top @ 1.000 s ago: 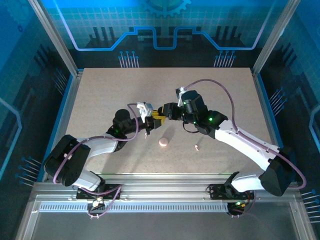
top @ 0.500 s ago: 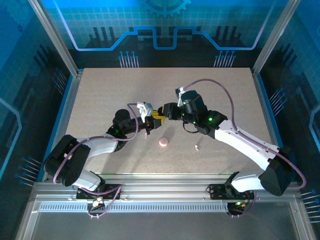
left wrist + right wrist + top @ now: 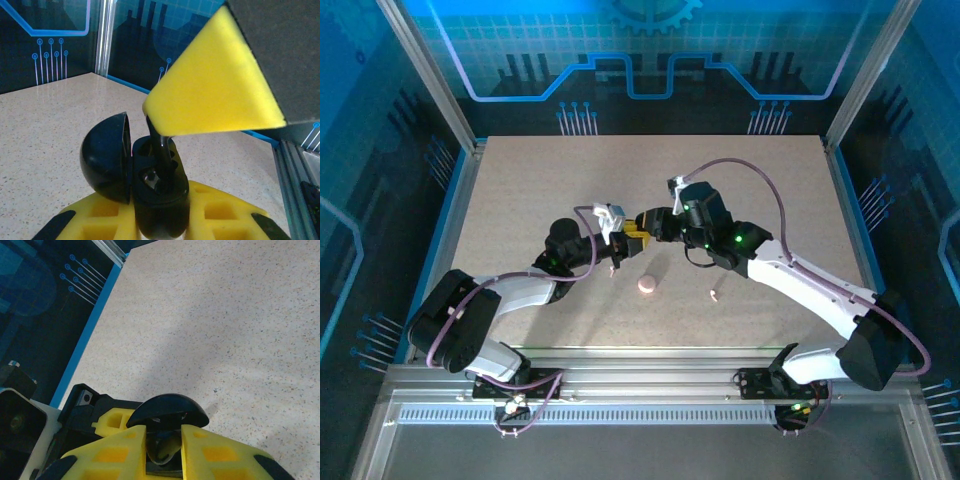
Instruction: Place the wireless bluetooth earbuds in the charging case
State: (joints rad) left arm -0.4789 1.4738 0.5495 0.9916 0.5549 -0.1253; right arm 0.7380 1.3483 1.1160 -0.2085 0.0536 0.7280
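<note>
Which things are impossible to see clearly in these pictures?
- Top view: the left gripper and right gripper tips overlap, hiding what they hold.
- Left wrist view: a yellow pad hides the top of the dark piece entering the black case.
- Top view: the pale bit is too small to identify.

You can't pass through the table's [image 3: 570, 170] middle: the left gripper [image 3: 632, 240], clamping an open black case [image 3: 157, 195], meets the right gripper [image 3: 650, 224] tip to tip there. Just near of them lies a pink puck [image 3: 647, 286], a loose earbud [image 3: 714, 295] to its right. The far half stands open, but the arms reach across both sides.
</note>
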